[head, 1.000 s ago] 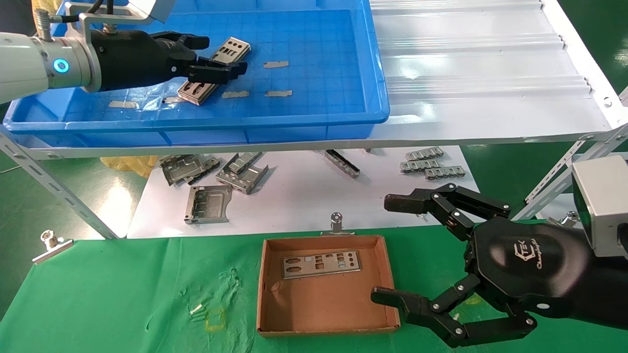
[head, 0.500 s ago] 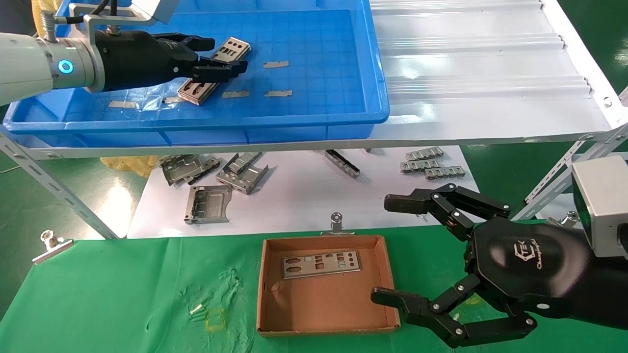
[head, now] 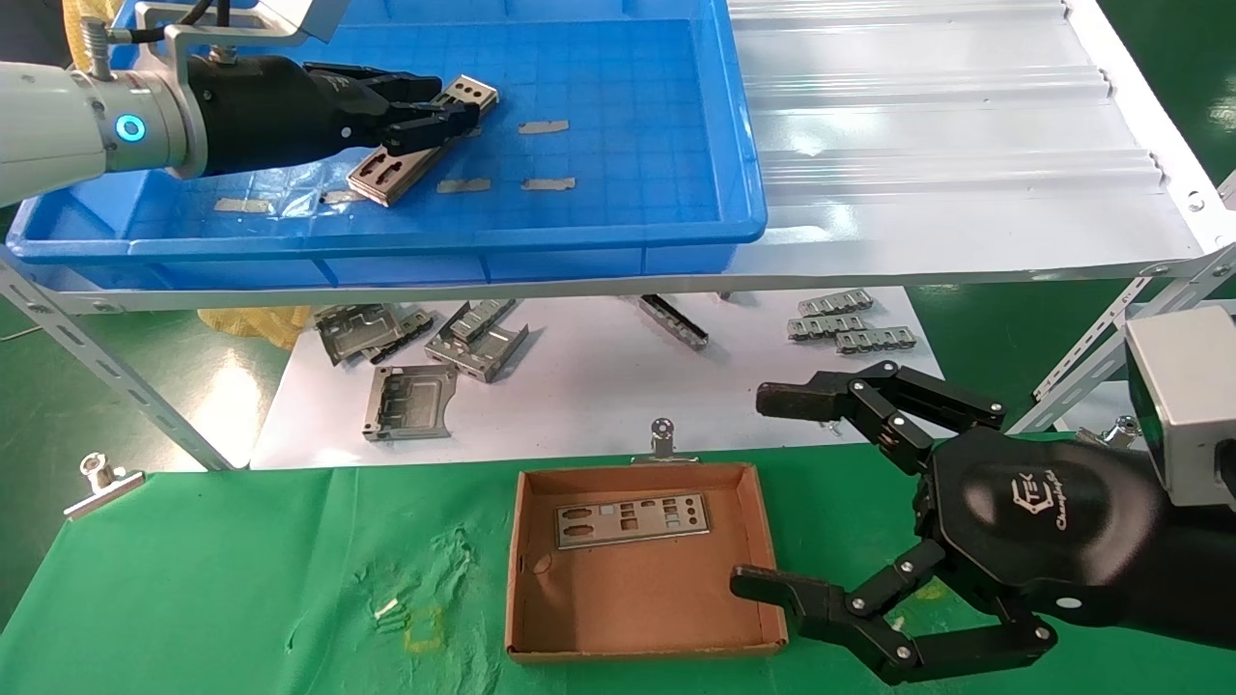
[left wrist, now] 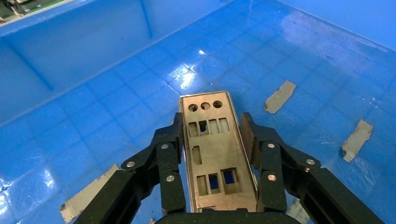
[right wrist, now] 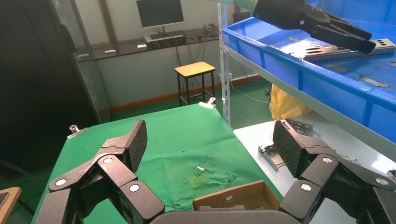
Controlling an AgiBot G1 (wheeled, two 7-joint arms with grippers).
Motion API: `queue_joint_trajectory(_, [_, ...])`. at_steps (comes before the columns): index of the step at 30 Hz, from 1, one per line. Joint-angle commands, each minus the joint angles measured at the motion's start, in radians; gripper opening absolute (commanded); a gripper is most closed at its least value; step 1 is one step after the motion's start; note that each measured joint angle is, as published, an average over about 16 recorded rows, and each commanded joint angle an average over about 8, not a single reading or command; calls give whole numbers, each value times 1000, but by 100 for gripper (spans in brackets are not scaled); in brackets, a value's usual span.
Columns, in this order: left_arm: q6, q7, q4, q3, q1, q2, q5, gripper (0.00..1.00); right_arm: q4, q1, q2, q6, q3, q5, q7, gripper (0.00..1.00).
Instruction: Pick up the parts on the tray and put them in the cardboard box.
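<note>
Tray: the big blue plastic tray (head: 618, 208) sits on the raised shelf along the far edge, toward the far-left corner. Its top side is cut off and its left side partly hidden by the arm in the head view. Grid-patterned glossy floor with grey tape strips (head: 543, 126) stuck on it.

Ribbed panel: the white ribbed panel (head: 946, 145) fills the shelf toward the far-right corner, partly cut off at the top.

Green cloth: the green cloth (head: 241, 579) covers the near edge of the worktop and looks scuffed left of the box.

Right gripper: the right gripper (head: 763, 487) hangs over the near-right corner just beside the box, fingers spread wide, nothing in them. Its own camera shows the ridged rubber pads (right wrist: 136, 142) way better than the head view does.

Left gripper: the left gripper (head: 439, 111) is inside the tray at the far left, fingers squeezed onto the long edges of a part. The head view hides most of that grip; the wrist camera shows it clearly.

Cardboard box: the shallow brown cardboard box (head: 637, 603) sits mid near edge with low walls.

Brackets: the bent grey brackets (head: 415, 362) lie on white sheet under the shelf, some half hidden by the shelf edge.

Gripped part: the thin silver plate (left wrist: 212, 154) has three round holes plus rectangular cutouts.

Second part: another plate (head: 386, 172) in the tray is partly covered by the left gripper.

Boxed part: one plate (head: 631, 519) lies flat in the box, near its far wall.
</note>
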Motion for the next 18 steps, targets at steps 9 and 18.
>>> queue_joint_trajectory(9, [-14, 13, -10, -13, -15, -11, -18, 0, 0, 0, 0, 0, 0, 0, 0, 100])
queue_joint_trajectory(18, [31, 19, -18, -25, -47, -36, -36, 0, 0, 0, 0, 0, 0, 0, 0, 100])
